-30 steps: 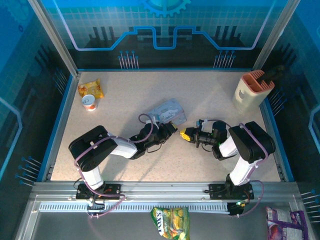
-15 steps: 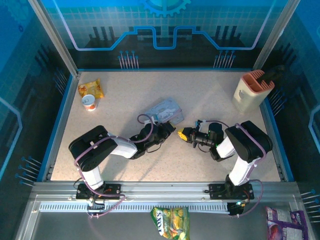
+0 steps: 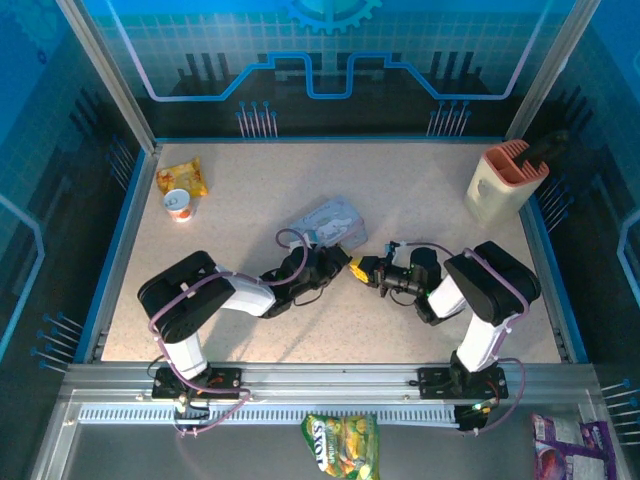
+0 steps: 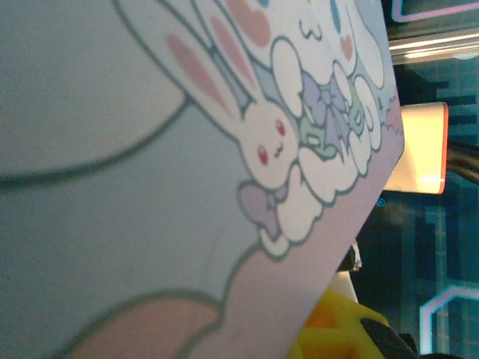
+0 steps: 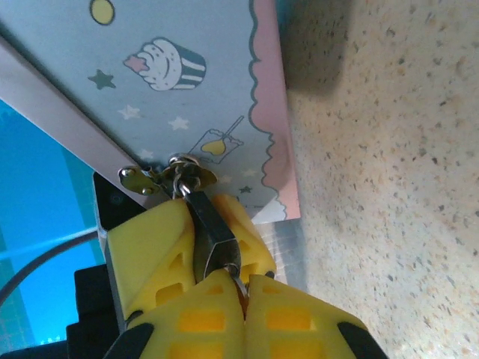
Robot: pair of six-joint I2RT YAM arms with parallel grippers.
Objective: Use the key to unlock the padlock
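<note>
Right wrist view gave you the relation that mattered: the padlock point(image 5: 213, 232) hung by its shackle from a small metal hasp point(image 5: 176, 173) on the edge of the pale blue tin point(image 5: 172, 90). Its dark body pointed away from the tin, straight toward your right gripper point(image 5: 241, 290). The lock's long axis ran from the hasp down to that gripper's tips, leaning only slightly off the line of the fingers.

The right jaws were pressed together on the key point(image 5: 238, 283), a thin sliver that showed just where the two yellow tips met. It touched the free end of the lock body. You could not tell from that view whether it sat in the keyhole or only rested against the face.

The left gripper point(image 3: 341, 263) was clamped on the padlock, with its yellow fingers point(image 5: 146, 250) on either side of the body, steadying it. From above, the two grippers met nose to nose just beside the tin's near corner.

Judging by that, the turn would fall to your right arm, with the key nearly in line with the lock. A twist off that line could bend the key or drag the lock out of the left grip.
</note>
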